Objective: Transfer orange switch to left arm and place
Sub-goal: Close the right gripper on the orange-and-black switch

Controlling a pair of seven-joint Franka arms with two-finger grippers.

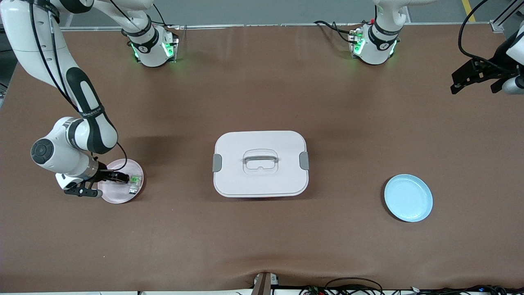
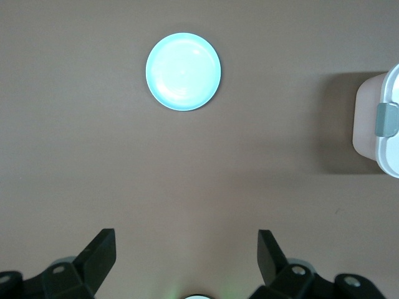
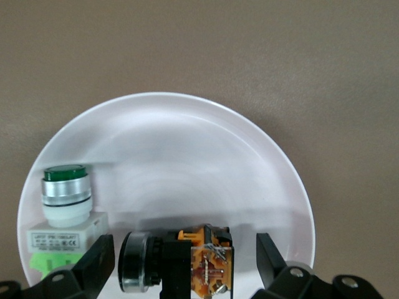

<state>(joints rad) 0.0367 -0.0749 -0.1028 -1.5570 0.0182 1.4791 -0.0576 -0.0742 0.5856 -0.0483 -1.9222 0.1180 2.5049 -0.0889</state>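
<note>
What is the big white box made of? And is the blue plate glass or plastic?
The box looks like smooth matte plastic: rounded moulded corners, grey clip-on latches and a grey handle sunk into its lid. The blue plate is probably glossy plastic too, since light shines off it in the left wrist view, though glazed ceramic can't be ruled out.

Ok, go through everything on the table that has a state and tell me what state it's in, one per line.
orange switch: lying on its side on the pink plate, between the right pincer's open fingers, not gripped.
green switch: lying on its side on the pink plate.
box: lid on, mid-table.
blue plate: nothing on it.
right pincer: open, low over the pink plate.
left pincer: open, waiting above the table.
</note>
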